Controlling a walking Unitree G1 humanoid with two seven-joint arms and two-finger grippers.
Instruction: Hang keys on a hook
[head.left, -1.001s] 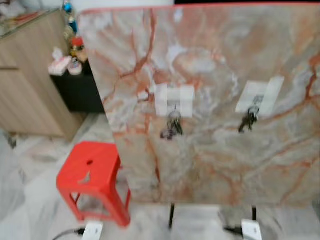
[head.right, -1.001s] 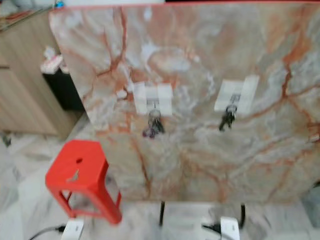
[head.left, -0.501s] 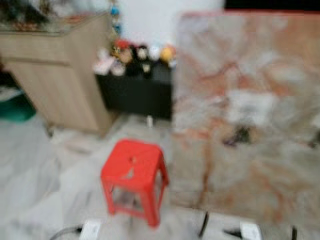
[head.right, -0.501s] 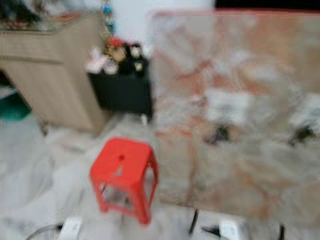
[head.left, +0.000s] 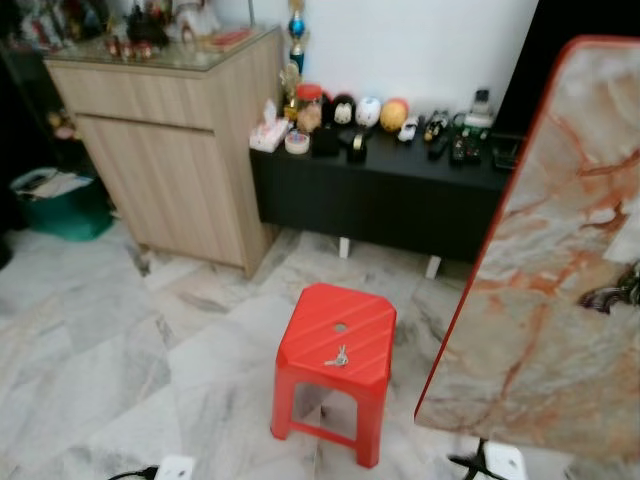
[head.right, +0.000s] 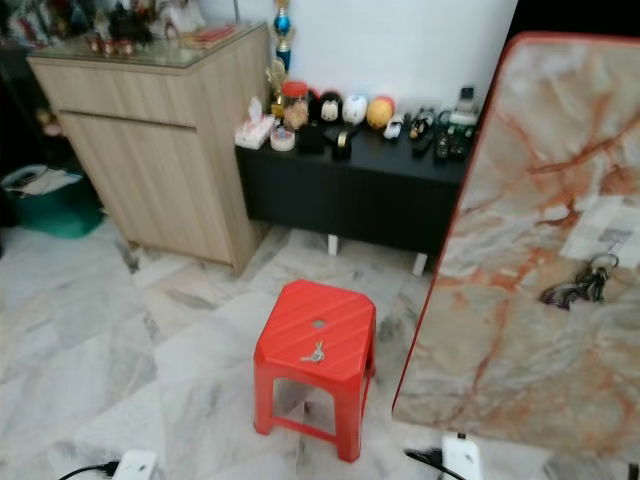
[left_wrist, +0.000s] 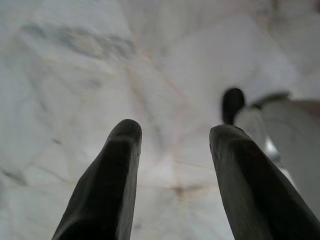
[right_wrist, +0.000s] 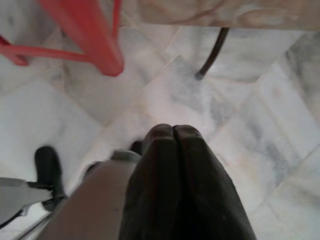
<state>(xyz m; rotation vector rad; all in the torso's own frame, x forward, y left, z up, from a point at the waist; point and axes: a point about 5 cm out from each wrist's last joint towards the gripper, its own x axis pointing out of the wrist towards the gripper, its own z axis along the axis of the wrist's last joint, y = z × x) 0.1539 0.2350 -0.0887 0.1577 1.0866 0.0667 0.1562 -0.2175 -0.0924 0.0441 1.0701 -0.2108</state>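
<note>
A small set of keys lies on top of a red plastic stool on the floor ahead. To its right stands a marble-patterned board with a white hook patch, and a bunch of keys hangs from it. In the left wrist view my left gripper is open over the marble floor, nothing between its fingers. My right gripper is shut and empty, hanging above the floor near a stool leg and the board's dark stand.
A wooden cabinet stands at the back left beside a low black bench laden with small figurines. A teal bin sits at far left. The white pieces with cords near the bottom of the head view are parts of my own arms.
The camera has swung to the left: the board has slid to the right edge, the stool sits near the middle, and the cabinet and bench have come into view. The picture has sharpened.
</note>
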